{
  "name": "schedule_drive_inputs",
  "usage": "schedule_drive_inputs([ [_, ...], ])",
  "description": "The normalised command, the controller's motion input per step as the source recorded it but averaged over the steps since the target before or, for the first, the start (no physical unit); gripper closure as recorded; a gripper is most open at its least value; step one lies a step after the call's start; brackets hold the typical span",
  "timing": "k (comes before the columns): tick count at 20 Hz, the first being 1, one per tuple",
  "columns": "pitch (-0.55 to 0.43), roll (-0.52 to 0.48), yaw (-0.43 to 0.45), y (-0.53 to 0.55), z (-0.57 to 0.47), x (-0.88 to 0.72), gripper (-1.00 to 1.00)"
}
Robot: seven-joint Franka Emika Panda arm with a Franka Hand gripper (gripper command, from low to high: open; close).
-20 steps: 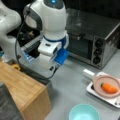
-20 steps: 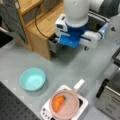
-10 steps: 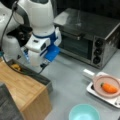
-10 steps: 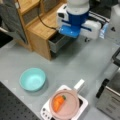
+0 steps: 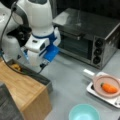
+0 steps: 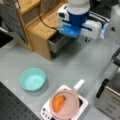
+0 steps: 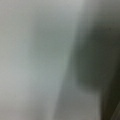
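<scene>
Claw (image 5: 37, 65) over open drawer (image 5: 30, 73), opening hidden

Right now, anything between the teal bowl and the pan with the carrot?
Nothing. In both front views only bare grey table separates the teal bowl from the pan holding the carrot. The gripper itself is visible.

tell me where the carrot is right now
The carrot lies in the pink pan at a front view's lower right, below the toaster oven. It is well apart from the gripper at the open drawer.
</scene>
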Motion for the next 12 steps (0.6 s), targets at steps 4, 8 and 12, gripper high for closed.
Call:
schedule_drive_inputs([
  [4,-0.091,-0.072,-0.031,-0.29,0.03,-0.21,-1.00],
  [8,-0.093,-0.017,0.019,-0.32,-0.05,-0.27,-1.00],
  [12,-0.080,-0.017,0.054,-0.24,-0.12,-0.32,-1.00],
])
